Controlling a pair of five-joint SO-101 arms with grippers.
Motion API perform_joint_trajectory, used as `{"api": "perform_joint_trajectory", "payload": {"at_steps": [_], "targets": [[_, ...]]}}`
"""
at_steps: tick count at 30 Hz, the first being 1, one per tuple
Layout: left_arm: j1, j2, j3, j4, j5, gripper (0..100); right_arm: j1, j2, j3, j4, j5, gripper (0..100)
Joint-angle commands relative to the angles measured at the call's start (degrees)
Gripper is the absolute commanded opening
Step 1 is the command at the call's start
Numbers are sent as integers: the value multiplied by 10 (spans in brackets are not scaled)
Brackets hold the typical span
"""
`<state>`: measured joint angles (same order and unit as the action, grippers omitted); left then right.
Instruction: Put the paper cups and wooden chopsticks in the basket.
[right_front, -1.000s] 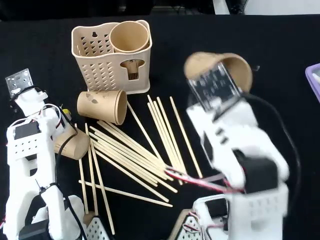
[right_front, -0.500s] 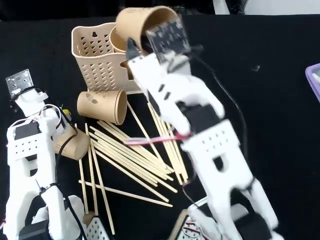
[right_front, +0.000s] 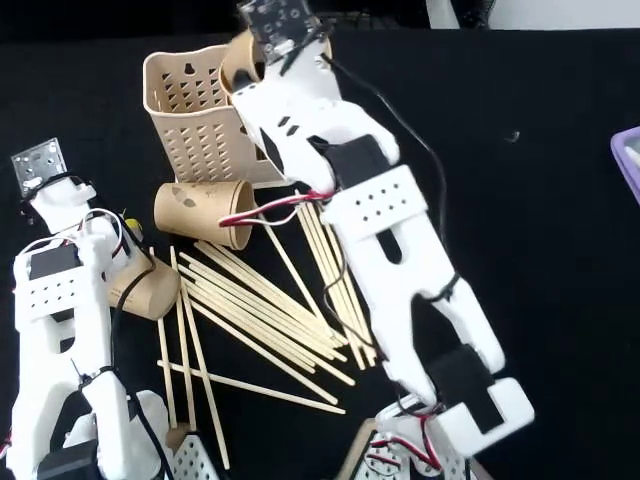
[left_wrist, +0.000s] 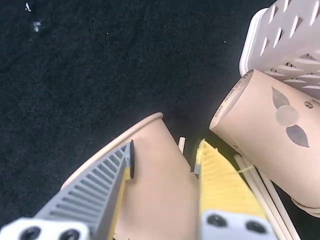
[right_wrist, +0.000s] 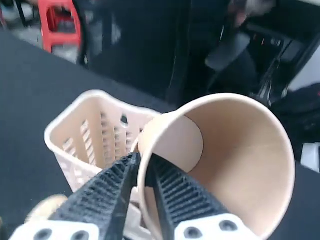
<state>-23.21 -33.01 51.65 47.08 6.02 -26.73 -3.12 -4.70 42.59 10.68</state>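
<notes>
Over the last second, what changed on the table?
The right gripper carried its tan paper cup leftward to above the beige slotted plastic basket, still clamped on the rim. The left gripper over a second paper cup, the lying third cup and the wooden chopsticks stayed put.

The right arm (right_front: 385, 215) holds a paper cup (right_front: 238, 62) over the basket (right_front: 190, 125); chopsticks (right_front: 262, 312) lie scattered nearby.

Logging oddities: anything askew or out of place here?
Wooden chopsticks lie strewn before the basket; a paper cup lies sideways beside it. Left gripper stands part open over a toppled cup; right gripper holds a tilted cup.
</notes>
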Motion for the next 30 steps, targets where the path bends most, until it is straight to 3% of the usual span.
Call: {"api": "perform_joint_trajectory", "payload": {"at_steps": [1, 5, 11, 26, 30], "targets": [[-5, 4, 19, -2, 4, 216, -6, 0, -38, 27, 74, 11], [-5, 4, 18, -2, 4, 216, -6, 0, -38, 54, 105, 34], [-5, 4, 18, -2, 4, 216, -6, 0, -48, 91, 105, 258], [-5, 4, 18, -2, 4, 216, -8, 6, -132, 91, 105, 159], [-5, 4, 17, -2, 4, 216, -11, 7, -114, 30, 105, 159]]}}
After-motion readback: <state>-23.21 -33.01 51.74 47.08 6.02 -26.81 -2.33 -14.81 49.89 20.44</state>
